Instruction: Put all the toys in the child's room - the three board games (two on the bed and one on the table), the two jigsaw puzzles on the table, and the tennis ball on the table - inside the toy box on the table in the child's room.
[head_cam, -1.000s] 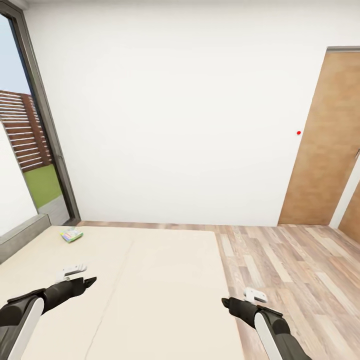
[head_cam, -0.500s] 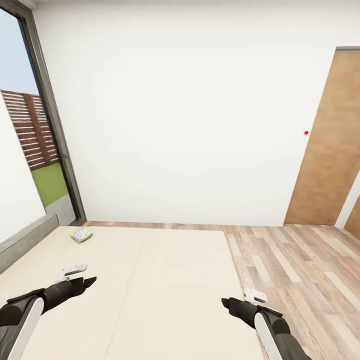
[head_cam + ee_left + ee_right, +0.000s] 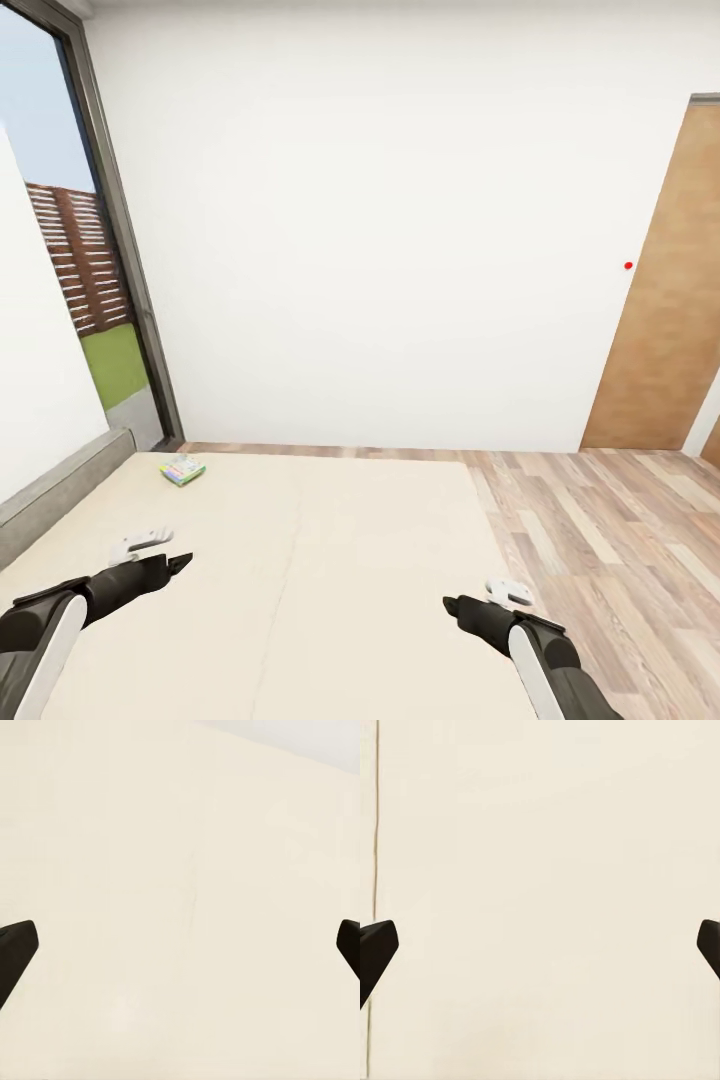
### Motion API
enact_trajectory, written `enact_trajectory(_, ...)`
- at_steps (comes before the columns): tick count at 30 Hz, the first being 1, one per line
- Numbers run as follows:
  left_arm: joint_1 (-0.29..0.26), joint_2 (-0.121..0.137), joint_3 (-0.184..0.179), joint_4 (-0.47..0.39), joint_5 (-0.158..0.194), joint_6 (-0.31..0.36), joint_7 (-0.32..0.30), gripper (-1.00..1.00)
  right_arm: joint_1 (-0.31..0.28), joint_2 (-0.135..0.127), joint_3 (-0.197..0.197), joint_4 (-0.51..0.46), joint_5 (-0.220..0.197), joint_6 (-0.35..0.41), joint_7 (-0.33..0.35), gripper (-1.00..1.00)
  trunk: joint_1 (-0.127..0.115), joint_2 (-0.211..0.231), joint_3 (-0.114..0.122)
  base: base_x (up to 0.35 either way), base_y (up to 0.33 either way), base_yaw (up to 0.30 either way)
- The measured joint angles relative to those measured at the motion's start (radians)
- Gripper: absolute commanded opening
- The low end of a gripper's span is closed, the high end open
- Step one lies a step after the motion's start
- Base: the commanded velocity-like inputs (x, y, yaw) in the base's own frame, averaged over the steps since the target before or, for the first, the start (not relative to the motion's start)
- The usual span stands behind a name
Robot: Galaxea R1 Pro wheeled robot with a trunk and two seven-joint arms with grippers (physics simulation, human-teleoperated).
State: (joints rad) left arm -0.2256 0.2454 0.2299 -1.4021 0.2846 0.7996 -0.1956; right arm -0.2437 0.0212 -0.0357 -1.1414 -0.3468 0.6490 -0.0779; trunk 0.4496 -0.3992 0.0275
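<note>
Beige mattress of the bed [image 3: 330, 560] spreads across the lower head view, its grey-brown frame along the left edge. One board game [image 3: 182, 469], a small green-white box, lies flat on the mattress near the far left corner, well apart from both arms. The left tool [image 3: 180, 563] and right tool [image 3: 452, 605] hover low over the mattress, each empty. Both wrist views show dark fingertips [image 3: 15, 949] [image 3: 375, 945] at opposite edges, spread wide over bare mattress. Behind stand a white wall, a wooden door [image 3: 665, 300] and wood floor [image 3: 600, 530].
</note>
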Motion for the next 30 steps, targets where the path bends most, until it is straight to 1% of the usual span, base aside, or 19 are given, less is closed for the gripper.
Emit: enact_trajectory(30,0.0,0.001,0.0,-0.002,0.003,-0.002,-0.001,1.0,0.0,0.0,-0.001,0.0,0.0,0.002,0.001,1.0,0.0,0.0,0.0,0.0,0.284,0.0)
